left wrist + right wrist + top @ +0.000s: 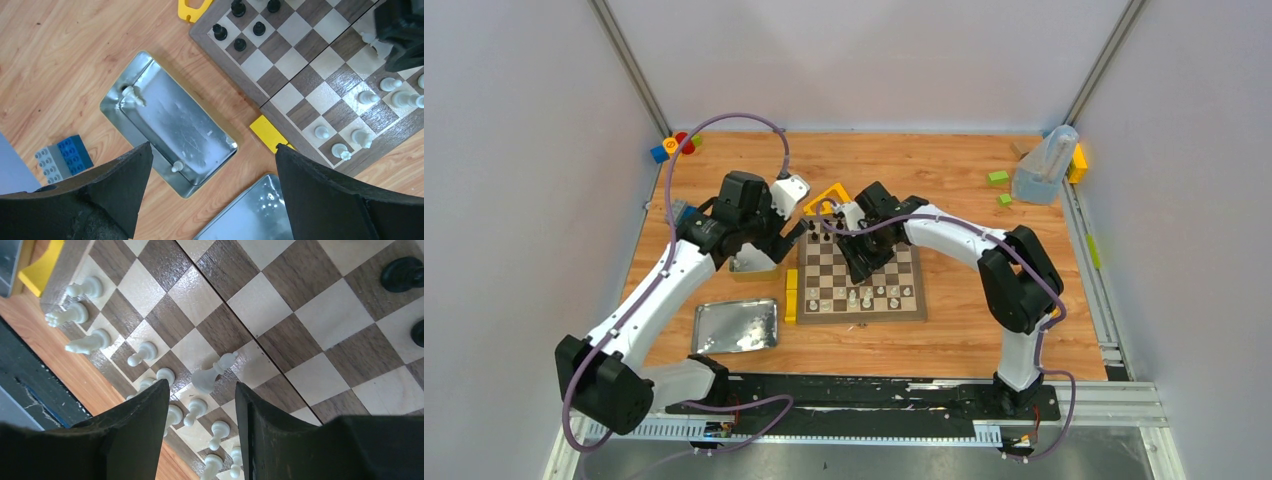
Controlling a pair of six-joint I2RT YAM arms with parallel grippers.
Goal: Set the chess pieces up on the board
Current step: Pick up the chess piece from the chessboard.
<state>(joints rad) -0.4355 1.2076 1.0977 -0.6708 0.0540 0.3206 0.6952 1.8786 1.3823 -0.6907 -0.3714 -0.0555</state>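
Two grippers are in view, and the right gripper is the one at work, low over the board. Its dark fingers are partly spread. A tall white chess piece lies on its side across the squares, just at the mouth of the gap between the fingertips. Neither finger appears to press on it, though the one on the right of the view is very close to its head.

This looks like the approach to a pick-up. To do it well, the jaws should come down around the piece and close on it before the arm lifts. A row of white pawns stands close beside the other finger and is easy to knock.

The left gripper hangs wide open and holds nothing. It is above a metal tin beside the board, with loose white pieces lying inside.
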